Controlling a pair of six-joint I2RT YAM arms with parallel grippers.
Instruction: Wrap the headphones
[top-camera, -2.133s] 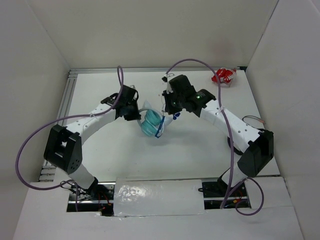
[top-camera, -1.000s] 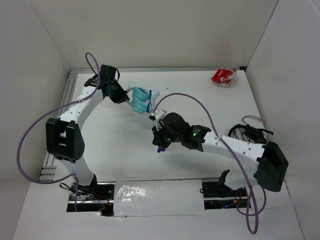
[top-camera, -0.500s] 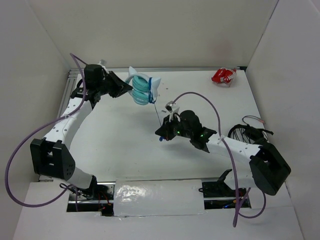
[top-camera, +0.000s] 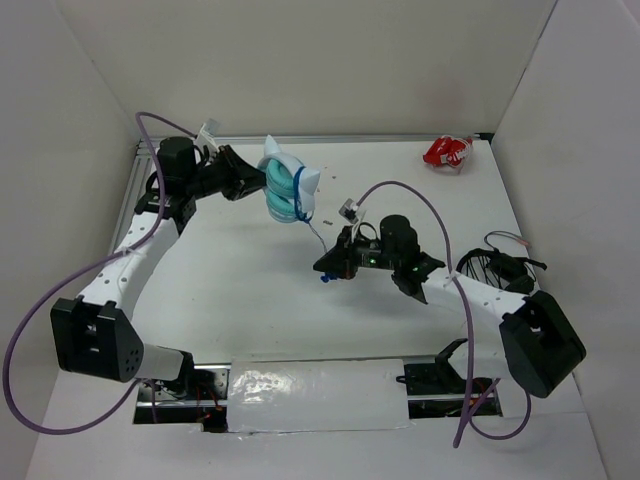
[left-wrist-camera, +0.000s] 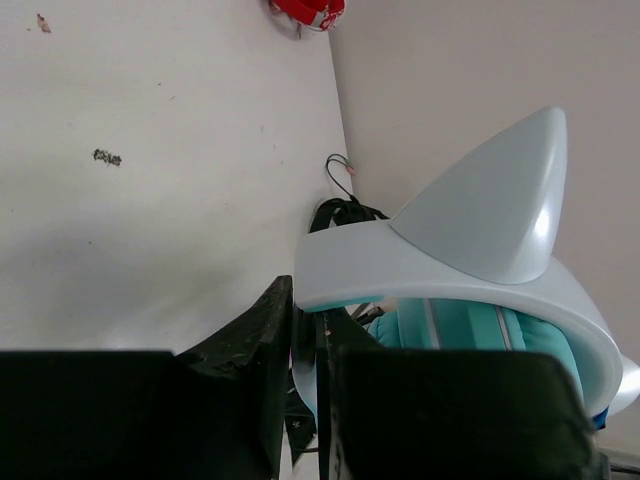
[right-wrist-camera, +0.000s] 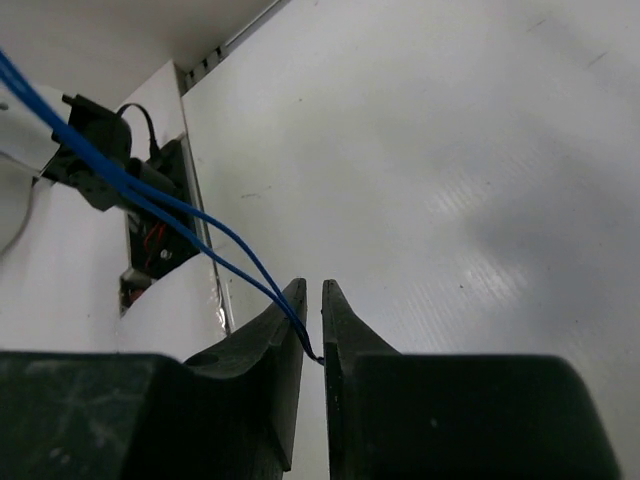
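The headphones (top-camera: 284, 187) have teal ear cups, a white headband with pointed ears, and blue cord wound round them. My left gripper (top-camera: 252, 178) is shut on the white headband (left-wrist-camera: 420, 260) and holds them above the table at the back left. The thin blue cord (top-camera: 316, 235) runs down from the headphones to my right gripper (top-camera: 330, 268), which is slightly open around the cord (right-wrist-camera: 215, 255) near mid-table. In the right wrist view the cord passes between the nearly closed fingers (right-wrist-camera: 283, 330).
A small red and white object (top-camera: 447, 152) lies at the back right corner and also shows in the left wrist view (left-wrist-camera: 308, 12). A dark cable bundle (top-camera: 495, 262) lies at the right edge. White walls enclose the table.
My left gripper lifted the headphones up. My right gripper shifted toward the front, still holding the cord, which now stretches between them.
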